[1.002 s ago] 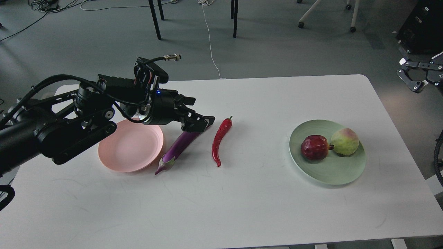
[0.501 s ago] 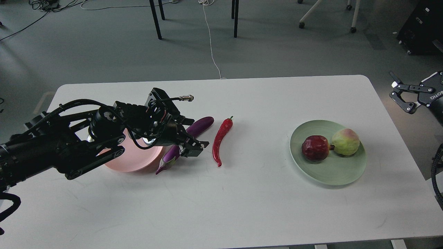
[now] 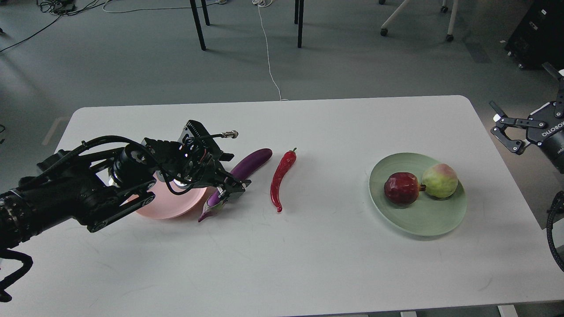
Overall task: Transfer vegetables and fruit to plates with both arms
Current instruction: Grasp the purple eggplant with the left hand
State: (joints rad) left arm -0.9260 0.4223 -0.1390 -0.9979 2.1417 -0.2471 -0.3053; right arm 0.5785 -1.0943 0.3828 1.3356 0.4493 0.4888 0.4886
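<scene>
The purple eggplant (image 3: 251,163) lies slanted on the white table, its stem end beside the pink plate (image 3: 169,208). My left gripper (image 3: 230,189) is low over the eggplant's stem half, its fingers open and straddling it. The red chili (image 3: 280,178) lies just right of the eggplant. The mint green plate (image 3: 423,224) at the right holds the dark red ball (image 3: 400,188) and the yellow-green fruit (image 3: 439,180), touching each other. My right gripper (image 3: 497,125) is open and empty, off the table's right edge. My left arm hides much of the pink plate.
The white table (image 3: 308,264) has bare surface along its front and back. Chair and table legs (image 3: 299,22) and a white cable (image 3: 268,57) are on the grey floor beyond the far edge.
My left gripper has come down and back from above the eggplant's far end to its stem half. My right gripper has moved in a little toward the table's right edge. Nothing on the table moved.
</scene>
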